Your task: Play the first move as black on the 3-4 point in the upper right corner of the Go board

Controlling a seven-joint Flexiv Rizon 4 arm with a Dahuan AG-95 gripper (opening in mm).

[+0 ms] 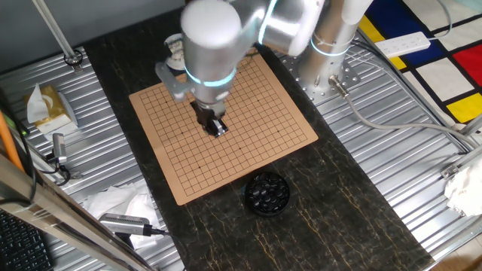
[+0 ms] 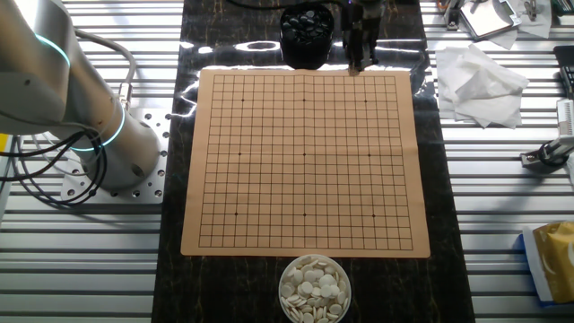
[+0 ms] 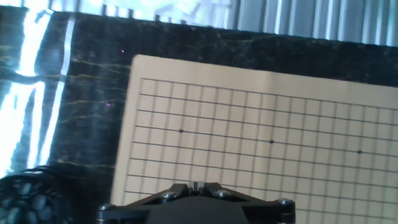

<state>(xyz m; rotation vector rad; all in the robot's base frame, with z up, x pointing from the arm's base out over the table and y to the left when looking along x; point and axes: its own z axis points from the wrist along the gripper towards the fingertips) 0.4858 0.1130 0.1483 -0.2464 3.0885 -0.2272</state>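
Note:
The Go board lies bare, with no stone on its grid. My gripper hangs high above it, near the corner next to the black bowl of stones. It also shows in the other fixed view. In the hand view the jaws stand together with only a hairline gap. No single black stone shows in any view, and the fingertips are hidden there. The hand view looks down on the board corner and its star dot. The 3-4 crossing beside the dot is bare.
The black bowl also shows in one fixed view and at the hand view's lower left. A bowl of white stones stands at the opposite board edge. Crumpled tissue lies right of the board. The arm's base stands to the left.

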